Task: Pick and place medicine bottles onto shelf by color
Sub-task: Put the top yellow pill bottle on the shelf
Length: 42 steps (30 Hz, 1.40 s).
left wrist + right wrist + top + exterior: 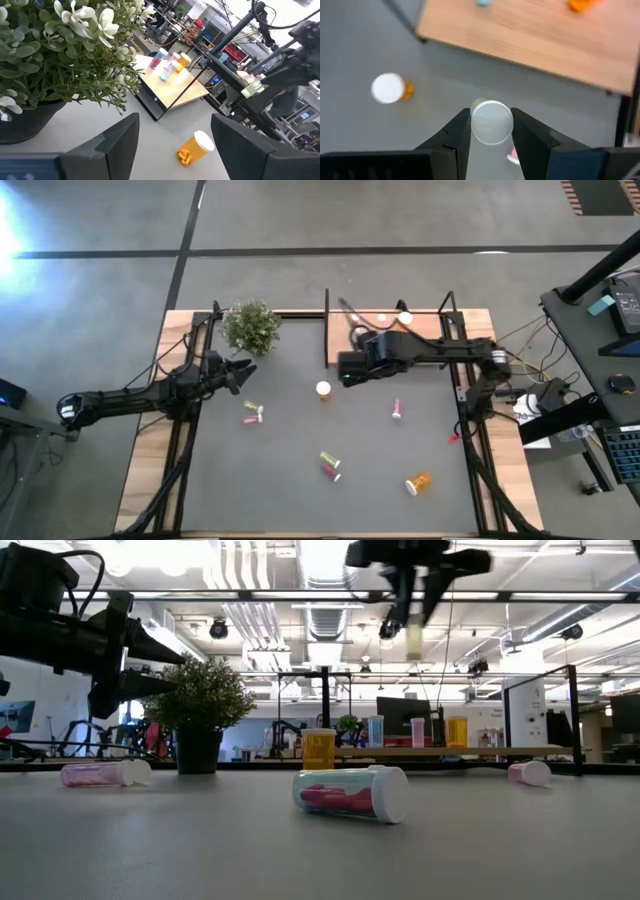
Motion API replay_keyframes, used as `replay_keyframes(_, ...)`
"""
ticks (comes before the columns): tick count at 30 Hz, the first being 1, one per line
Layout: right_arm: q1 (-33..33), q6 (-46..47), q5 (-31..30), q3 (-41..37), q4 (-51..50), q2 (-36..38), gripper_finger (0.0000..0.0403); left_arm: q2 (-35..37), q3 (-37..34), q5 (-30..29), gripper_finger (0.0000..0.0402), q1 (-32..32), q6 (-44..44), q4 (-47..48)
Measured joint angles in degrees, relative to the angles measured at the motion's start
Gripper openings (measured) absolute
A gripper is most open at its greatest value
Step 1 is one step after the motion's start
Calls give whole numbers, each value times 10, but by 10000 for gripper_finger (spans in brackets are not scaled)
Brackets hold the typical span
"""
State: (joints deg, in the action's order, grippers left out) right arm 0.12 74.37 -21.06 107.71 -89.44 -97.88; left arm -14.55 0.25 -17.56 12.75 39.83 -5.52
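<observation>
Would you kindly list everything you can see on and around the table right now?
Held bottle: one, yellow-green with white cap, in the right gripper above the table.
Upright orange bottle: one, white cap, on the table near the shelf.
Lying bottles: pink ones, yellow-green and pink pair, orange one, scattered on the table.
Shelf: one, light wood with black posts, far side, several bottles on it.
Plant: one, green, far left corner.
Left gripper: open, empty, beside the plant.
Right gripper: shut on the held bottle.
</observation>
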Motion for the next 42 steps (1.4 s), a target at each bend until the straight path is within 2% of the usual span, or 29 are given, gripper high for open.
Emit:
replay_keyframes(11, -3, 382, -1, -213, -6, 154, 118, 0, 0, 0, 231, 0, 0, 0)
replay_keyframes(17, -27, 521, 0, -267, -6, 195, 118, 0, 0, 0, 231, 0, 0, 0)
replay_keyframes(23, -82, 585, 0, -283, -6, 197, 118, 0, 0, 0, 231, 0, 0, 0)
replay_keyframes(29, -146, 559, 0, -283, -2, 183, 118, 0, 0, 0, 231, 0, 0, 0)
replay_keyframes(37, -217, 579, 0, -283, 49, 182, 118, 0, 0, 0, 231, 0, 0, 0)
replay_keyframes(42, -256, 643, 21, -282, 51, 157, 118, 0, 0, 0, 231, 0, 0, 0)
